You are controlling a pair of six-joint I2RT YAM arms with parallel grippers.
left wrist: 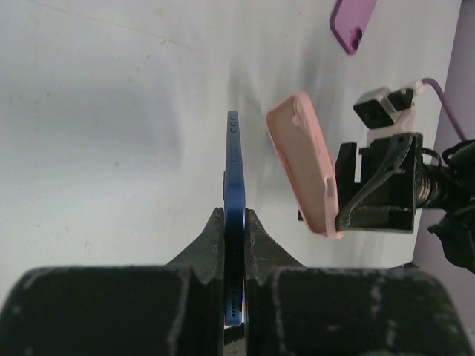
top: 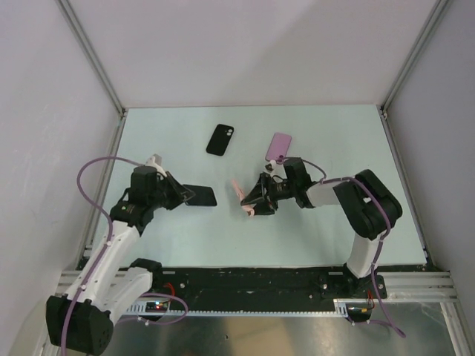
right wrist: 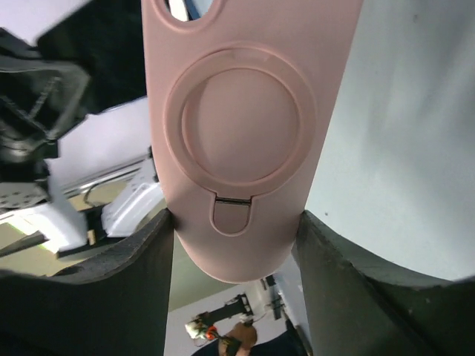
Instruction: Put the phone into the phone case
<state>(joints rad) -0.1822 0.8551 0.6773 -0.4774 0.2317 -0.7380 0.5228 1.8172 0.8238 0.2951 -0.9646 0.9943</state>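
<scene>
The left claw (left wrist: 234, 221) is pressed together on the near end of the blue phone (left wrist: 234, 167), pinching its two broad faces. The phone reaches out to the right, toward the other arm, with its dark face up in the top view. The right claw (right wrist: 236, 222) grips the pink phone case (right wrist: 237, 111) by its long sides, both fingers touching it. The case's back, with a round ring holder, faces the right wrist camera. The case hangs tilted just right of the phone, apart from it. Farther back on the pale surface (top: 297, 237) a black phone case (top: 220, 139) and, to its right, a purple phone case (top: 278, 146) lie flat.
</scene>
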